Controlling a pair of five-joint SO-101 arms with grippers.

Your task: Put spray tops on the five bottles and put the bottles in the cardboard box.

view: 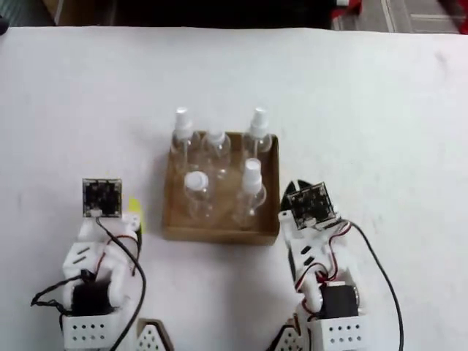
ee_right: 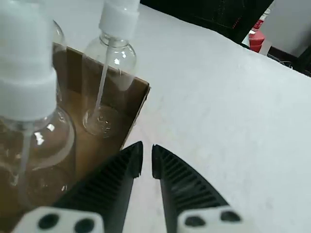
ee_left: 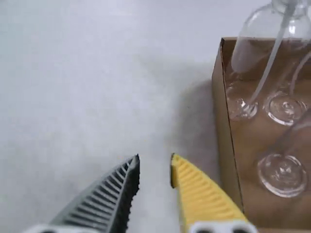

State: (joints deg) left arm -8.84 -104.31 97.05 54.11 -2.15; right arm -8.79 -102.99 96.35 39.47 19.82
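**A:** Start nearest the arms. What are the grippers doing?

**B:** The left gripper [ee_left: 155,160] hangs over bare table [ee_left: 73,73], just beside the box [view: 219,232]. Its grey and yellow jaws stand a little apart, and nothing is between them. The right gripper [ee_right: 147,151] hangs by the opposite side of the box. Its jaws are drawn almost together with only a slit showing, and it is empty too.

**A:** And the box itself?

**B:** It sits between the two arms. All five bottles [view: 251,194] stand upright inside it, two in the front row and three behind.

**A:** Are the tops on?

**B:** Three bottles plainly carry tall white spray tops [view: 253,168]: the front one nearer the right arm and the two at the back corners. The other front bottle and the back middle one also show white at the neck. Seen from above, though, I cannot tell whether those two are seated fully.

**A:** So what is left to do?

**B:** Very little, I'd judge. The packing looks finished and neither gripper holds anything. At most those two tops want a check. Otherwise the task reads as done.
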